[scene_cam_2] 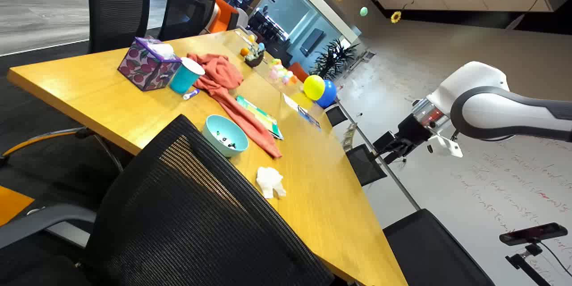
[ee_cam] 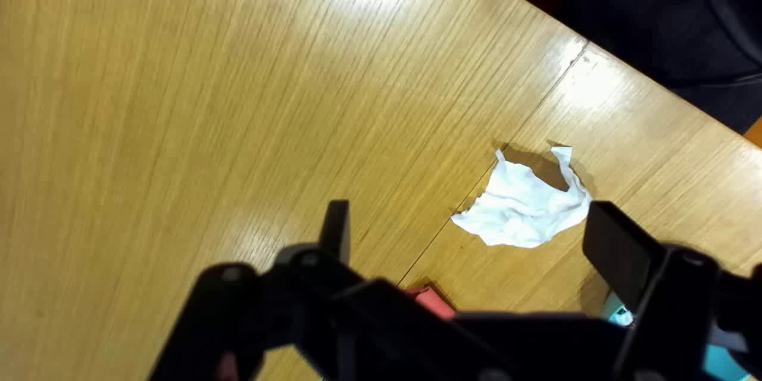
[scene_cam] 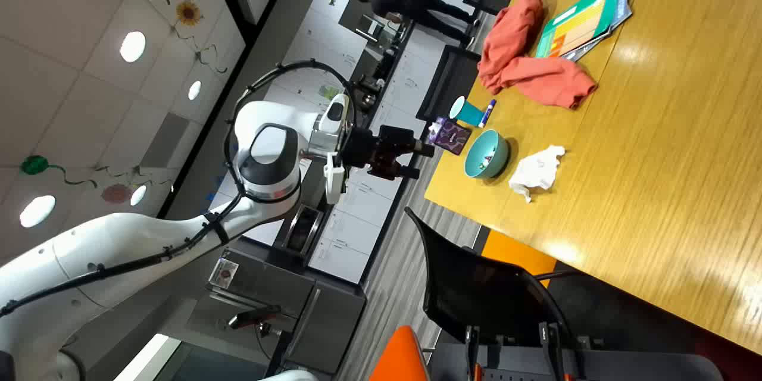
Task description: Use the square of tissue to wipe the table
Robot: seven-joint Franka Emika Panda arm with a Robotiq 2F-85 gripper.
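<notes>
Tool point(scene_cam: 417, 161): my fingers point(ee_cam: 337, 229) are spread wide, and I have hold of nothing.
Arm point(scene_cam: 113, 244): white, carrying my tool in the air above the desk point(scene_cam: 655, 202).
Tissue point(ee_cam: 518, 214): white, crumpled, lying on the desk; in my wrist view it shows in the gap between my fingertips, nearer the one at that view's right, yet both exterior views place it well apart from me.
Desk: glossy yellowish wood with fine grain; its edge slants across the upper right of my wrist view.
Bowl point(scene_cam: 502, 153): teal, upright, near the tissue, with small bits point(scene_cam_2: 225, 140) inside too tiny to make out; in my wrist view my tool hides part of it.
Marker point(scene_cam_2: 191, 94): purple and white, lying just beside the cup point(scene_cam_2: 182, 79).
Cup: teal outside, white inside, upright.
Box point(scene_cam_2: 145, 65): purple, patterned, just beside the cup, white paper point(scene_cam_2: 165, 49) sticking out of its top.
Cloth point(scene_cam: 509, 56): red-orange, rumpled, one long end stretched out across the desk.
Papers point(scene_cam: 586, 18): green, yellow and orange on top, a small stack beside the cloth.
Chair point(scene_cam_2: 196, 214): black mesh back, at the desk's edge.
Balloons point(scene_cam_2: 314, 87): one yellow, one blue, side by side near the desk's far edge in an exterior view.
Person point(scene_cam: 408, 0): in dark clothes, standing by white cabinets point(scene_cam: 411, 80) beyond the desk.
</notes>
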